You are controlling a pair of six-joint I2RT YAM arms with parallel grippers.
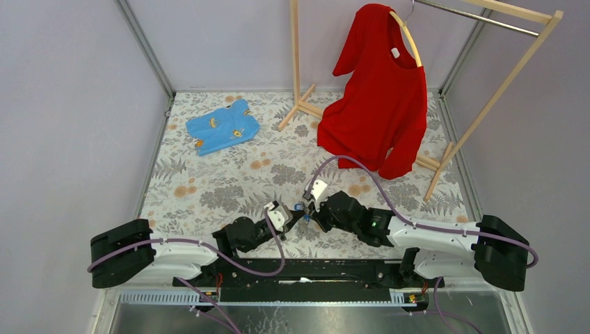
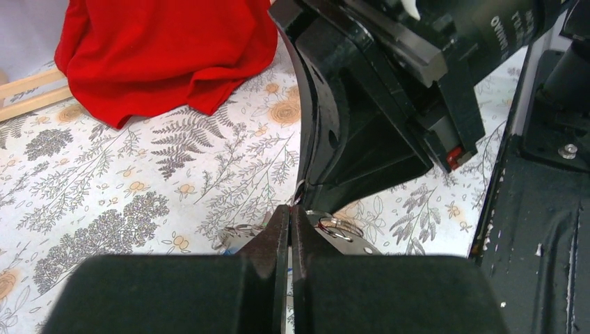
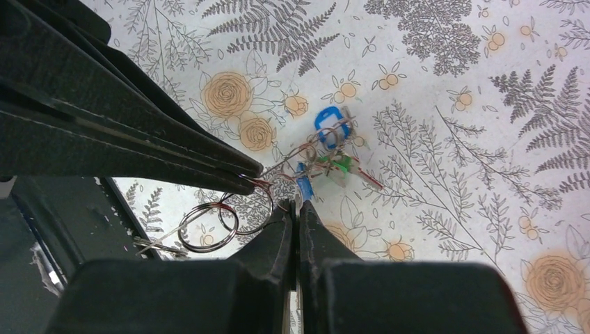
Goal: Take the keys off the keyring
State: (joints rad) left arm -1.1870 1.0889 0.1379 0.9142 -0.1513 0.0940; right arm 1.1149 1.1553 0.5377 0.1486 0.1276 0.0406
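Note:
The keyring (image 3: 209, 227) is a bunch of linked silvery wire rings hanging just above the floral cloth between my two grippers. My left gripper (image 1: 297, 215) is shut on the ring wire; its black fingertips (image 3: 243, 177) show at the upper left of the right wrist view. My right gripper (image 3: 296, 206) is shut on a thin wire link of the keyring. A blue tag (image 3: 328, 121) and a small green piece (image 3: 338, 164) hang beyond it. A key (image 3: 154, 244) hangs from the left rings. In the left wrist view my shut left gripper (image 2: 290, 210) has rings (image 2: 341, 227) beside it.
A red shirt (image 1: 379, 90) hangs from a wooden rack (image 1: 487, 104) at the back right, its hem on the cloth (image 2: 167, 49). A blue garment (image 1: 222, 126) lies at the back left. The right arm's black body (image 2: 376, 104) looms close over the left gripper.

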